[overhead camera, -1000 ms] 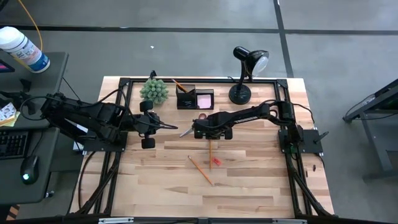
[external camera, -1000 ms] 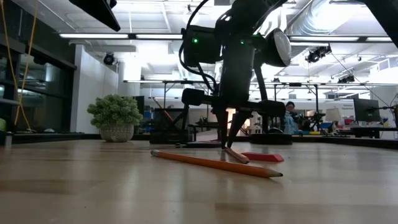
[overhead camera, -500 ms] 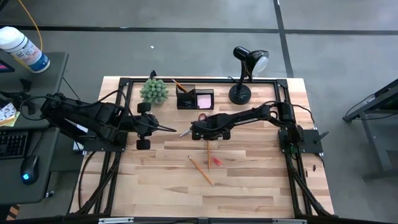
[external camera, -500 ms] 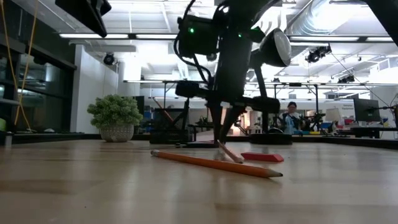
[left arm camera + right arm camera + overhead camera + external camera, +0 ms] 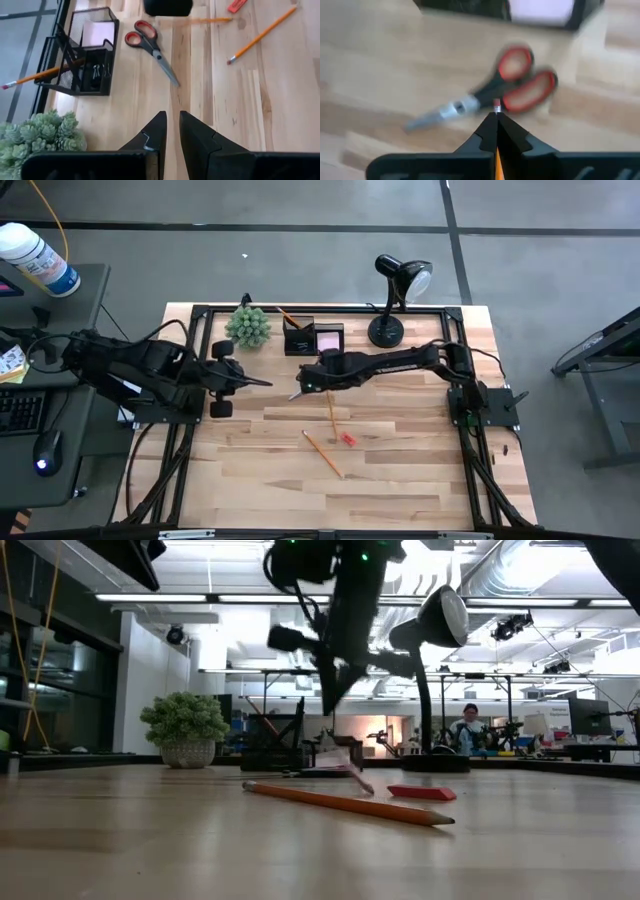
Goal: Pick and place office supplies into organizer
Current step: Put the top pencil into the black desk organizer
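Observation:
My right gripper (image 5: 320,383) is raised over the table's middle, shut on a yellow pencil (image 5: 331,410). The red-handled scissors (image 5: 515,85) lie flat just beyond it. A second pencil (image 5: 322,452) and the red eraser (image 5: 346,440) lie on the wood nearer the front. The black mesh organizer (image 5: 313,338) stands at the far edge with the pink pad (image 5: 329,339) and a leaning pencil (image 5: 40,76) inside. My left gripper (image 5: 262,383) waits left of the scissors, its fingers a narrow gap apart, touching nothing. My right gripper pinches the pencil close to its eraser end (image 5: 496,104), which pokes out just past the fingertips. The fingers come from above, slanting down. The pencil slants down from the hold toward the near side; whether its point (image 5: 368,788) touches the table I cannot tell.
A green spiky plant (image 5: 247,327) stands left of the organizer and a black desk lamp (image 5: 392,298) to its right. A black frame runs along the table's edges. Bare wood lies toward the near edge.
My right gripper has risen and moved toward the far edge and the scissors, keeping shut on the pencil. The pencil's eraser end came up off the table and the pencil tipped. My left gripper has drawn back toward the table's left edge.

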Controlling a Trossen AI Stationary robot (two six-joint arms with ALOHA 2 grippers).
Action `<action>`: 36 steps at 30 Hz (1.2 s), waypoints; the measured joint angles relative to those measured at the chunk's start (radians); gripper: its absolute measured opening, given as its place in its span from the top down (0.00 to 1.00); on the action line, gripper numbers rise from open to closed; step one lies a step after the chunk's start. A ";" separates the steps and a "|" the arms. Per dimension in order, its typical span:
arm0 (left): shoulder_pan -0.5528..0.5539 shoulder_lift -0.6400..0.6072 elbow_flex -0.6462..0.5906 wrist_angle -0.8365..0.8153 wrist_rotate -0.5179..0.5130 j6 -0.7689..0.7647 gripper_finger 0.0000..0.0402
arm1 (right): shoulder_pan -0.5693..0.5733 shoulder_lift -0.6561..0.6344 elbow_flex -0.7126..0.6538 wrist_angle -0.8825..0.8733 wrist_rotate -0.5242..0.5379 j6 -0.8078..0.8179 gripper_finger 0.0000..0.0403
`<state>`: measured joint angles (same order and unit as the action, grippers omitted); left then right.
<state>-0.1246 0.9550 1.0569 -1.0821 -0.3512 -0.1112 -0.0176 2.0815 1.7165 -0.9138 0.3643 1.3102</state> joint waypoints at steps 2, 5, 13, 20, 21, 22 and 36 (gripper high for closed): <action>0.000 -0.004 0.000 0.004 0.000 0.000 0.90 | -0.011 0.000 0.037 -0.001 0.048 -0.040 1.00; 0.000 -0.012 0.000 0.002 0.003 0.000 0.90 | -0.037 0.000 0.095 -0.003 0.105 -0.107 1.00; 0.000 -0.015 0.000 0.000 0.005 0.002 0.90 | -0.127 -0.001 0.220 -0.002 0.103 -0.240 1.00; 0.000 -0.015 0.000 0.000 0.002 0.002 0.90 | -0.161 0.006 0.224 -0.037 -0.109 -0.271 0.97; 0.000 -0.015 0.000 0.000 0.001 0.002 0.90 | -0.156 0.011 0.224 -0.047 -0.120 -0.272 0.95; 0.000 -0.015 0.000 0.000 -0.003 0.002 0.90 | -0.148 0.021 0.224 -0.047 -0.126 -0.271 0.93; 0.000 -0.015 0.000 0.001 -0.016 0.014 0.90 | -0.040 0.191 0.224 -0.008 -0.260 -0.117 0.57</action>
<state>-0.1248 0.9398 1.0569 -1.0813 -0.3668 -0.0971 -0.0572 2.2727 1.9400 -0.9216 0.1041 1.1932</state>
